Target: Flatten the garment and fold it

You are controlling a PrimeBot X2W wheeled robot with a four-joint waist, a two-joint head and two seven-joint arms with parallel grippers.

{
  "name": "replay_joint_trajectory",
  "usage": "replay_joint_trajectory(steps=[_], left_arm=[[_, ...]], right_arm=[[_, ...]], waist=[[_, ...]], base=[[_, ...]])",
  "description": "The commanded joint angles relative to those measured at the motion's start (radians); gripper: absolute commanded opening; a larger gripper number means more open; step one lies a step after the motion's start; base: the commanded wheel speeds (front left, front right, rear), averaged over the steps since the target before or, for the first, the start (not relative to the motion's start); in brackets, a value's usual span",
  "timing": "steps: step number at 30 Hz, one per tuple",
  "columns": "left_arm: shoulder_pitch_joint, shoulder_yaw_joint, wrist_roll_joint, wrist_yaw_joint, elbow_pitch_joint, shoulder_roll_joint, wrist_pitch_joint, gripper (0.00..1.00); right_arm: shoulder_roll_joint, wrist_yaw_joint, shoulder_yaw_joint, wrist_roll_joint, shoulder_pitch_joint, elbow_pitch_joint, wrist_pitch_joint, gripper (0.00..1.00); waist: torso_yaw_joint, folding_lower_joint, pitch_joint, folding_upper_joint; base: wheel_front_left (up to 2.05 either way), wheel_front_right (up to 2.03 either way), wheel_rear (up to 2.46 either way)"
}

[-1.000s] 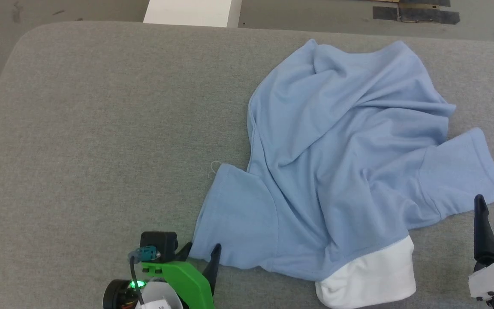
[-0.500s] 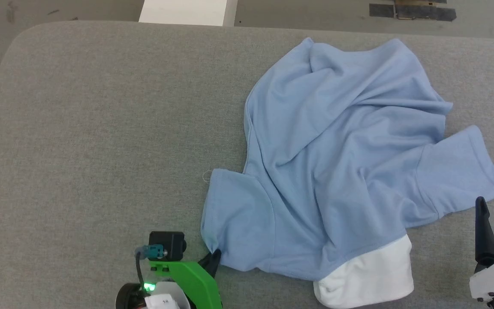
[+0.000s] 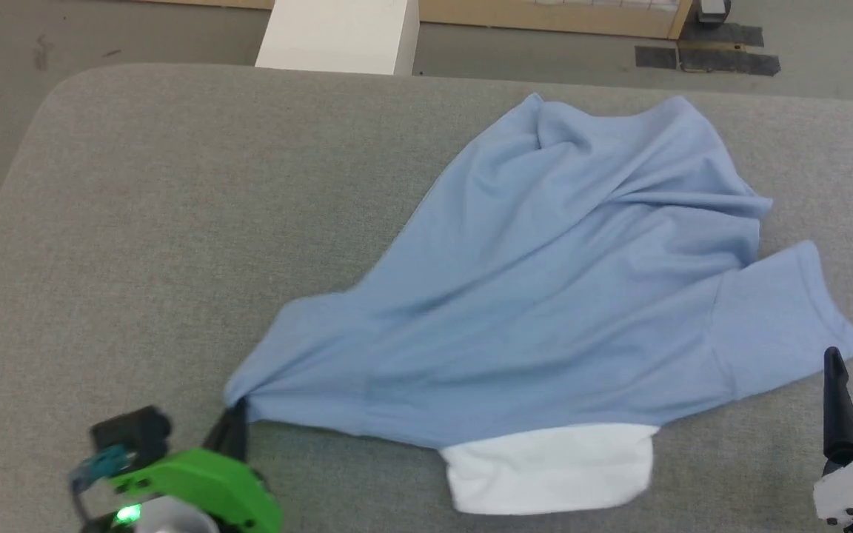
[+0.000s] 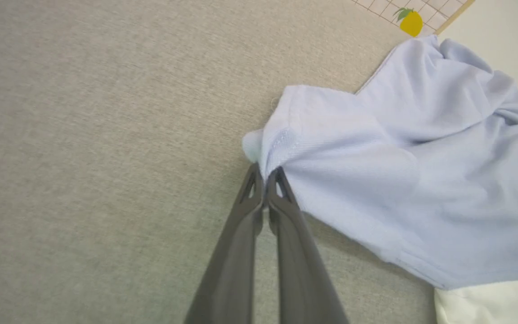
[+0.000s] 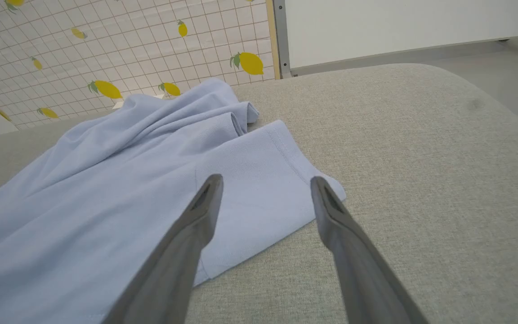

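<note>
The garment [image 3: 545, 296] lies on a grey padded surface [image 3: 175, 222], fanning out from the left gripper [image 4: 265, 173] towards the far side. That gripper's two dark fingers are pressed together on the edge of a sleeve, pinching it. The cloth bunches just past the tips and runs away from them in long, taut folds. A white lining panel [image 3: 552, 470] pokes out from under the blue edge, between the two grippers. The right gripper [image 5: 265, 180] has its fingers spread wide, holding nothing. The other sleeve's hemmed corner [image 5: 286, 180] lies just beyond and between its tips; whether they touch it I cannot tell.
</note>
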Motion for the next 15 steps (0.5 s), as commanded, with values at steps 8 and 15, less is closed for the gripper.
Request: replay_joint_trajectory(steps=[8,15], left_arm=[[0.133,0.144,-0.019,0.100,-0.128,0.084,-0.026,0.00],[0.091,0.113,-0.002,0.102,-0.177,0.093,0.004,0.00]], right_arm=[[0.000,-0.002,-0.007,-0.044,0.012,-0.007,0.034,1.00],[-0.006,-0.002,0.037,-0.140,-0.013,-0.032,0.207,1.00]], waist=[[0.028,0.0000,-0.018,0.0000],[0.050,0.0000,0.014,0.0000]], base=[[0.00,0.00,0.00],[0.00,0.00,0.00]])
